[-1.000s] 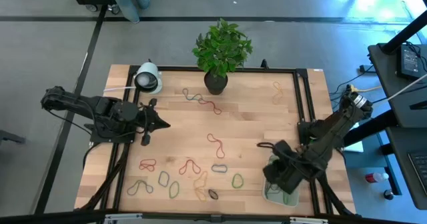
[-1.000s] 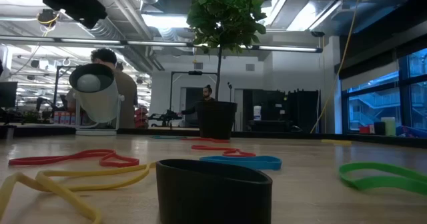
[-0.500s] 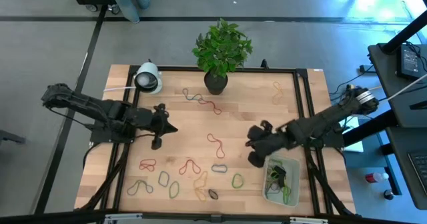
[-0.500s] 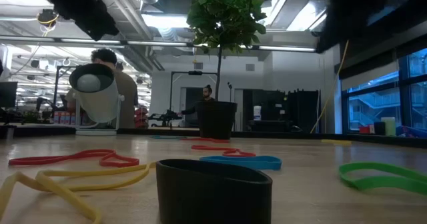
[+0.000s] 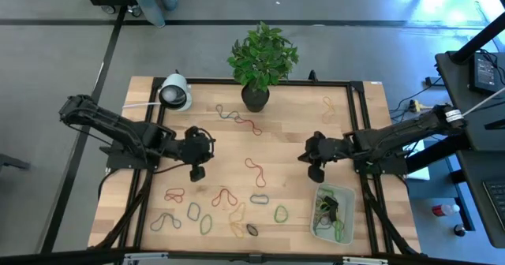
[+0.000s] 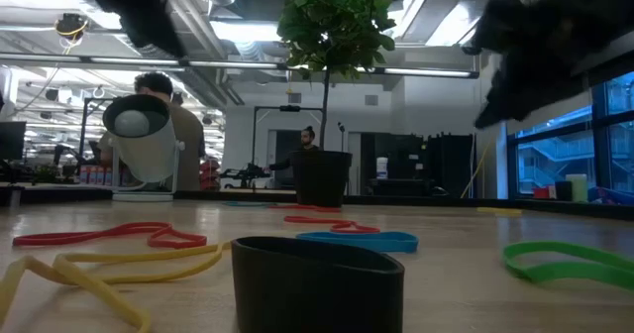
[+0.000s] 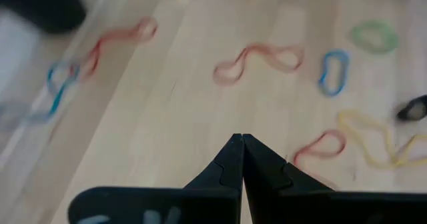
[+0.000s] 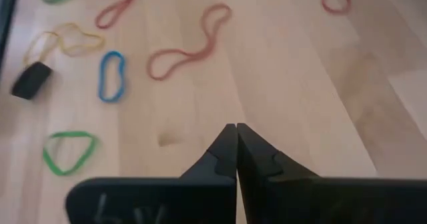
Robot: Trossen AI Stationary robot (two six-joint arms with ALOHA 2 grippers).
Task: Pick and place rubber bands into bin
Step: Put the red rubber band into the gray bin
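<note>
bin [image 5: 344, 195] contents tangled (colours unclear), bands [image 5: 255, 169] scattered

The left end effector [image 7: 241, 141], fingers pressed together, hangs above the bench [image 7: 160, 111] near a twisted red rubber band [image 7: 257, 61] and a blue one [image 7: 333, 71].

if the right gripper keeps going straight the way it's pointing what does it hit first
Probably the long twisted red rubber band lying mid-table. The right gripper, fingers shut and empty, points across bare wood toward it; nothing else lies between, though depth in the wrist view is uncertain.
</note>
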